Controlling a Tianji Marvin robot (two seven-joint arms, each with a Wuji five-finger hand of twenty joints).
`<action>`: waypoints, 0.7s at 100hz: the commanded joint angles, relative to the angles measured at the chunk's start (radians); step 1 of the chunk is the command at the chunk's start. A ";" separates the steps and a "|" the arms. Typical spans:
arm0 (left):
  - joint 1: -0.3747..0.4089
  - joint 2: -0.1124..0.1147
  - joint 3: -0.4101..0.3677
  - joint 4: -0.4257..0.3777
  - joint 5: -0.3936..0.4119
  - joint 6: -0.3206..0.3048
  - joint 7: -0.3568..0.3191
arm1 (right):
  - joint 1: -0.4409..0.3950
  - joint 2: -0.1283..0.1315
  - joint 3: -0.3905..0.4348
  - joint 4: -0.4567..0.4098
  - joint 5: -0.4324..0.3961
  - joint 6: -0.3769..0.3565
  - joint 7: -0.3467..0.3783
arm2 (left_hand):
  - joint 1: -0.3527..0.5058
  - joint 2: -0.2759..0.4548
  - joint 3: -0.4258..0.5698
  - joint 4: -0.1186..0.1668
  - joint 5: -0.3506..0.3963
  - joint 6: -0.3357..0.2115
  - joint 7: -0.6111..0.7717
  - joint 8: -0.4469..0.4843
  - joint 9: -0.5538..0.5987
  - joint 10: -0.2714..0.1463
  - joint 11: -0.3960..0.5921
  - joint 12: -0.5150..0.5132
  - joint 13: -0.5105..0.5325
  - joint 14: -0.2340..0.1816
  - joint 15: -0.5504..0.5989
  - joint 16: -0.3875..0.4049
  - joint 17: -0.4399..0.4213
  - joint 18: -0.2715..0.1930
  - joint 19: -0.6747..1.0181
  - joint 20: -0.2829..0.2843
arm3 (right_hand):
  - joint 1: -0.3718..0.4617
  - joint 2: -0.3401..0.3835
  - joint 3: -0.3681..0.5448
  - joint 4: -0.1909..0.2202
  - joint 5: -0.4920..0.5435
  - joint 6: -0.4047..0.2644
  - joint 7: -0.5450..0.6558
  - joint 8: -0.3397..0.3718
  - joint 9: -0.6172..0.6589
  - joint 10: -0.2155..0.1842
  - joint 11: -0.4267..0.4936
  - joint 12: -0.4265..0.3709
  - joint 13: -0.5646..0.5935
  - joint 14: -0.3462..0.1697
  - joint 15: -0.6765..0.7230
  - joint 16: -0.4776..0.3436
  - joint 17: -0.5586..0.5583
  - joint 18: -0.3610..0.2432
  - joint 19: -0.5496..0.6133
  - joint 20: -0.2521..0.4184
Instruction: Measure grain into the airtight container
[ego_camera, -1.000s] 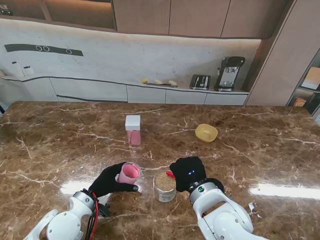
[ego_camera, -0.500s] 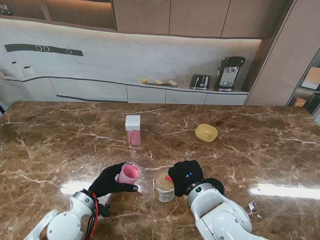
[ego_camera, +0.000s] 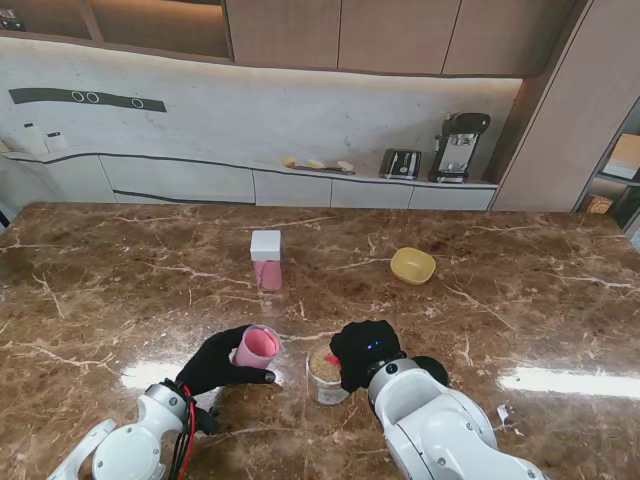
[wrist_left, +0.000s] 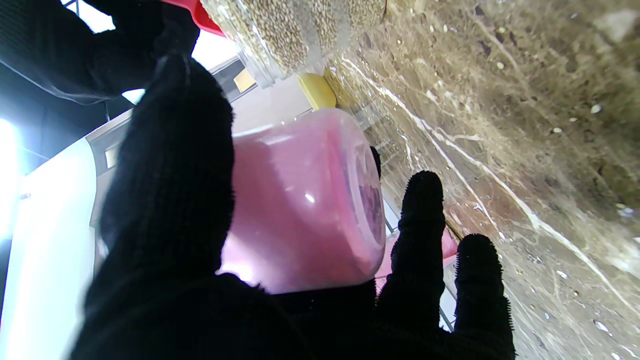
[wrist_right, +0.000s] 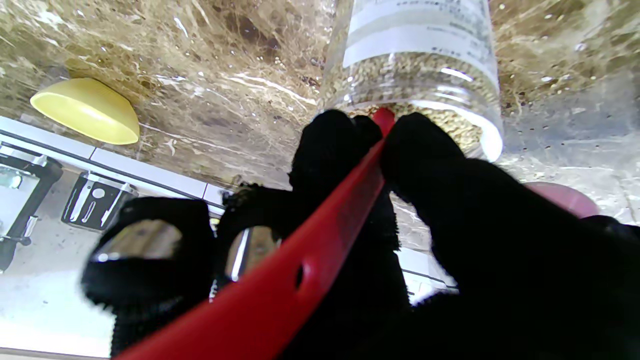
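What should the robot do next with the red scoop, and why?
Probably dip the scoop deeper into the jar and lift out grain. The right hand holds it with its tip at the open mouth, and the left hand holds the pink cup beside it, still empty.

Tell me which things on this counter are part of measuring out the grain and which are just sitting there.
In use:
- pink cup, held by the left robot hand
- red scoop, held by the right robot hand
- grain jar

Just sitting there:
- yellow bowl
- white-lidded pink container
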 joint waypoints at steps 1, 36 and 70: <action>0.009 -0.002 -0.001 0.004 0.006 0.002 0.002 | -0.003 -0.001 0.000 0.008 0.002 0.010 0.021 | 0.073 0.180 0.226 -0.007 0.192 -0.164 0.166 0.005 0.047 -0.035 0.069 0.025 0.017 0.003 0.034 0.010 -0.024 -0.003 -0.016 -0.009 | 0.062 0.021 0.037 0.079 0.007 -0.062 0.047 -0.013 0.072 0.044 0.013 0.014 0.039 -0.101 0.054 0.031 0.036 0.006 0.082 -0.016; 0.011 -0.002 -0.004 0.006 0.016 -0.001 0.006 | 0.026 0.003 0.007 0.012 0.130 0.085 0.071 | 0.069 0.179 0.229 -0.009 0.192 -0.168 0.168 0.006 0.037 -0.039 0.066 0.027 0.013 -0.002 0.023 0.003 -0.028 -0.001 -0.032 -0.015 | 0.059 0.018 0.038 0.084 0.007 -0.060 0.052 -0.016 0.074 0.043 0.015 0.018 0.039 -0.104 0.058 0.032 0.039 0.003 0.092 -0.016; 0.011 -0.001 -0.004 0.006 0.020 -0.004 0.005 | 0.052 0.007 0.004 0.033 0.201 0.143 0.078 | 0.068 0.181 0.230 -0.010 0.189 -0.172 0.167 0.006 0.029 -0.041 0.062 0.025 0.009 -0.005 0.016 0.000 -0.028 -0.002 -0.041 -0.016 | 0.055 0.016 0.041 0.084 0.009 -0.066 0.056 -0.015 0.078 0.041 0.019 0.020 0.039 -0.107 0.066 0.035 0.042 -0.003 0.107 -0.016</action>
